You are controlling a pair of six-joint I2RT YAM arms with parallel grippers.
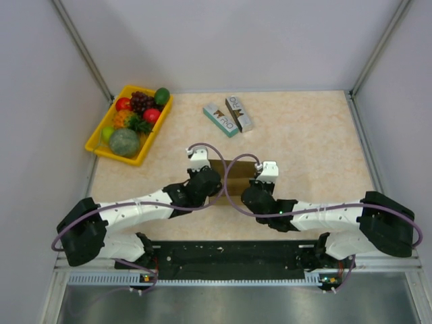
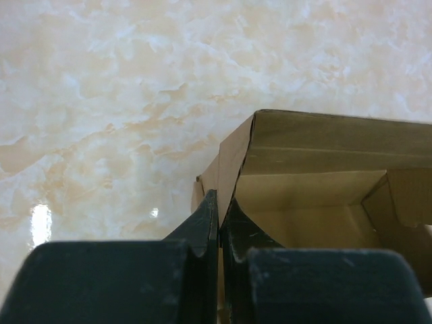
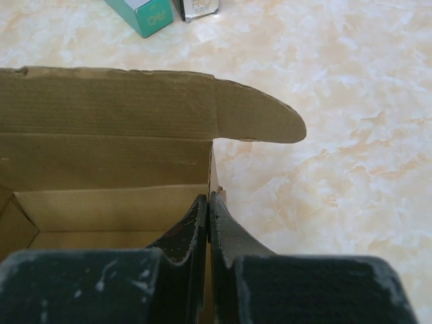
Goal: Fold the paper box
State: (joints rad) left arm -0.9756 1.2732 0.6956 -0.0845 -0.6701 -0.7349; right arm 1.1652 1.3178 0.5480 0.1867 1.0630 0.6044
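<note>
Left jaws: left gripper [image 2: 219, 202] clenched on the left wall of the box [image 1: 233, 177], 1 finger inside and 1 outside.
Right jaws: right gripper [image 3: 208, 200] clenched the same way on the right wall.
Box: mid-table [image 1: 317, 148] between the 2 grippers, top open, far flap raised.
Beyond it: teal carton [image 1: 220, 119] touching brown-white carton [image 1: 239, 113].
Far left: fruit tray [image 1: 112, 154], well apart.

Printed lettering on the teal box [image 1: 221, 119] and the brown-white box [image 1: 239, 113], upper centre of the top view: too small to read. At the top edge of the right wrist view, upside-down white letters on teal and cropped dark letters on white: likewise illegible.
</note>
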